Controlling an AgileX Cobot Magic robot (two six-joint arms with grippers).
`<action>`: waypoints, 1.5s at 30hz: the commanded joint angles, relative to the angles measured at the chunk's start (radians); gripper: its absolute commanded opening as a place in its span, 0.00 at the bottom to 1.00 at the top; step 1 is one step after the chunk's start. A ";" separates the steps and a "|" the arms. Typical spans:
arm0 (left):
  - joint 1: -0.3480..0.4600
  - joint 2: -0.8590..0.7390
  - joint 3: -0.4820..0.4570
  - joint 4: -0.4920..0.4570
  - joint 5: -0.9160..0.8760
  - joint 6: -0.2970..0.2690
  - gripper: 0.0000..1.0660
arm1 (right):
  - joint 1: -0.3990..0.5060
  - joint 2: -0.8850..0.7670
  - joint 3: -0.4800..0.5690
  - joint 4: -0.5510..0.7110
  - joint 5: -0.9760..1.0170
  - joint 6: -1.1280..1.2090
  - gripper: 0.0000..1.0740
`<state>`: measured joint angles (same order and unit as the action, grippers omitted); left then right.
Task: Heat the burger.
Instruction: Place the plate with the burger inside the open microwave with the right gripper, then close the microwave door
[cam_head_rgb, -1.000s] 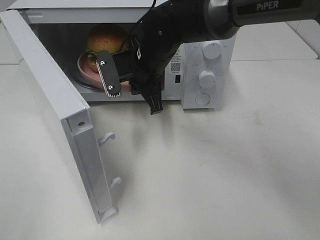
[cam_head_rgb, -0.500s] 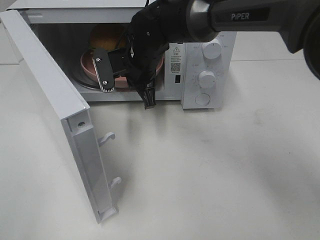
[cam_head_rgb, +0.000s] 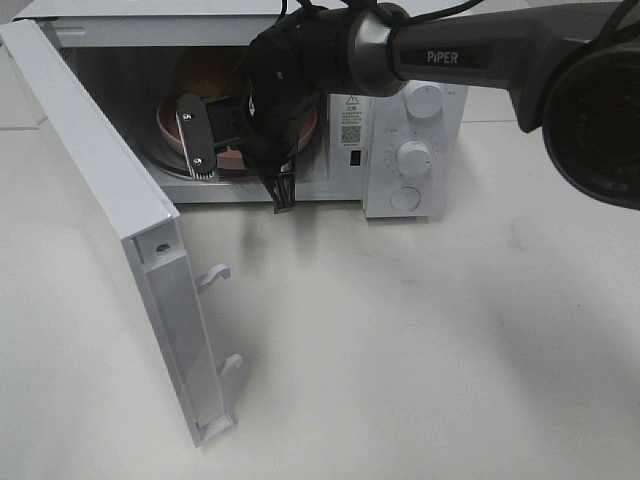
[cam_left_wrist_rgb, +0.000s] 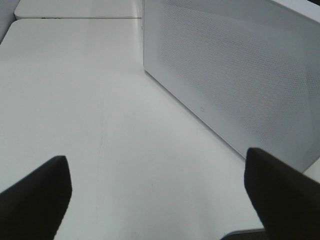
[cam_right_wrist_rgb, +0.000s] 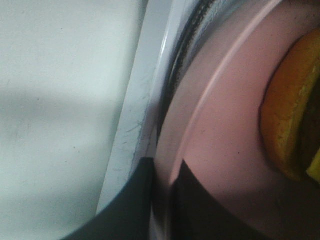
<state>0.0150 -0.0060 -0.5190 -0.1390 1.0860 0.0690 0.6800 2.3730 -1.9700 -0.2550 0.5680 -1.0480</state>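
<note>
The burger (cam_head_rgb: 205, 72) sits on a round pink plate (cam_head_rgb: 172, 128) inside the open white microwave (cam_head_rgb: 415, 150); only its golden bun shows behind my right arm. My right gripper (cam_head_rgb: 241, 178) reaches into the cavity from the front and is shut on the plate's near rim. In the right wrist view the plate (cam_right_wrist_rgb: 225, 125) fills the right half of the frame, its rim pinched at my gripper (cam_right_wrist_rgb: 162, 200), with the bun's edge (cam_right_wrist_rgb: 290, 110) on it. My left gripper (cam_left_wrist_rgb: 160, 200) is open and empty over bare table beside a perforated white panel (cam_left_wrist_rgb: 235, 75).
The microwave door (cam_head_rgb: 90, 170) hangs wide open toward the front left, with two latch hooks (cam_head_rgb: 215, 275) on its edge. Two knobs and a button are on the control panel (cam_head_rgb: 413, 157). The glass turntable's rim (cam_right_wrist_rgb: 182, 65) lies under the plate. White table (cam_head_rgb: 420, 350) spreads in front.
My right gripper has pushed the plate and burger deeper into the microwave and a little to the left. The arm now covers more of the burger.
</note>
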 joint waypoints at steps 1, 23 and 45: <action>-0.004 -0.016 0.003 -0.006 -0.014 0.003 0.81 | -0.002 -0.012 -0.029 -0.015 -0.102 -0.023 0.00; -0.004 -0.016 0.003 -0.006 -0.014 0.003 0.81 | -0.005 -0.012 -0.026 0.013 -0.050 -0.027 0.36; -0.004 -0.016 0.003 -0.006 -0.014 0.003 0.81 | -0.002 -0.239 0.279 0.040 -0.145 0.076 0.66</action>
<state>0.0150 -0.0060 -0.5190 -0.1390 1.0860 0.0690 0.6760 2.1550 -1.7020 -0.2110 0.4400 -0.9730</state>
